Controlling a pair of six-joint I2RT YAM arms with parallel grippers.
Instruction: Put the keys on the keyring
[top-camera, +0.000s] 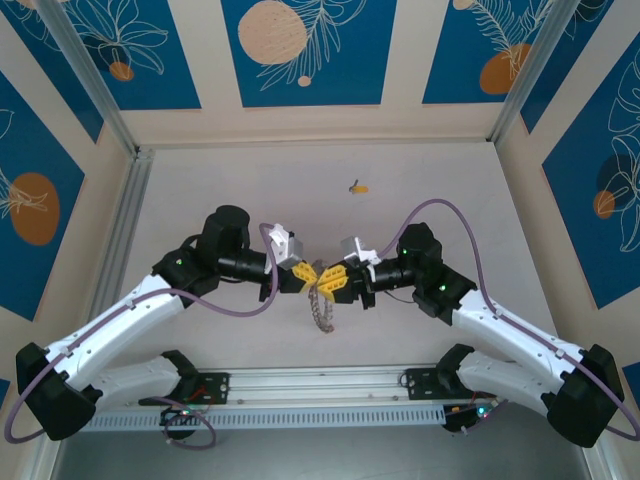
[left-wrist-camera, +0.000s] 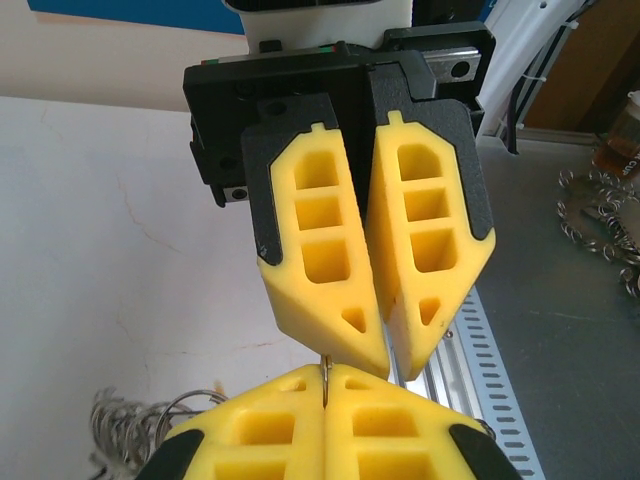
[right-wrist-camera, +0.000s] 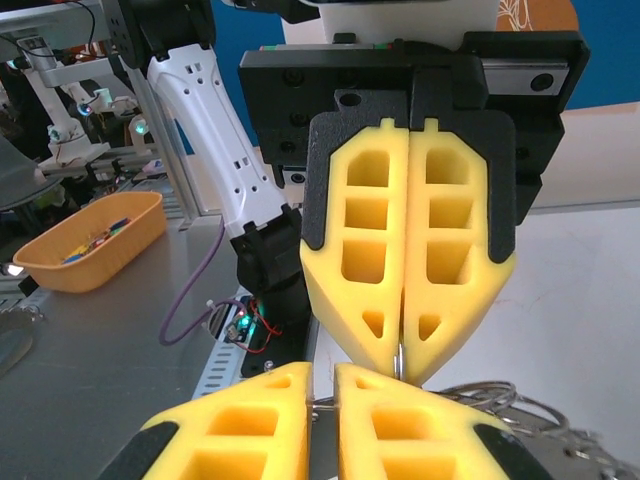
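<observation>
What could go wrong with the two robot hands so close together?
The left gripper seems to pinch only a thin wire of the keyring, so the ring could slip and drop. The right gripper sits tip to tip with it, so their yellow fingers might bump and knock the ring loose.

blocked: centre, left claw (top-camera: 308, 272) tip-to-tip with right claw (top-camera: 331, 280), keyring (top-camera: 321, 310) beneath | free: far table (top-camera: 230, 180) around key (top-camera: 357, 186)

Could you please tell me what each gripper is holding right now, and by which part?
The left gripper pinches the keyring by a thin wire at its rim. Whether the right gripper, close against it, grips anything cannot be told.
</observation>
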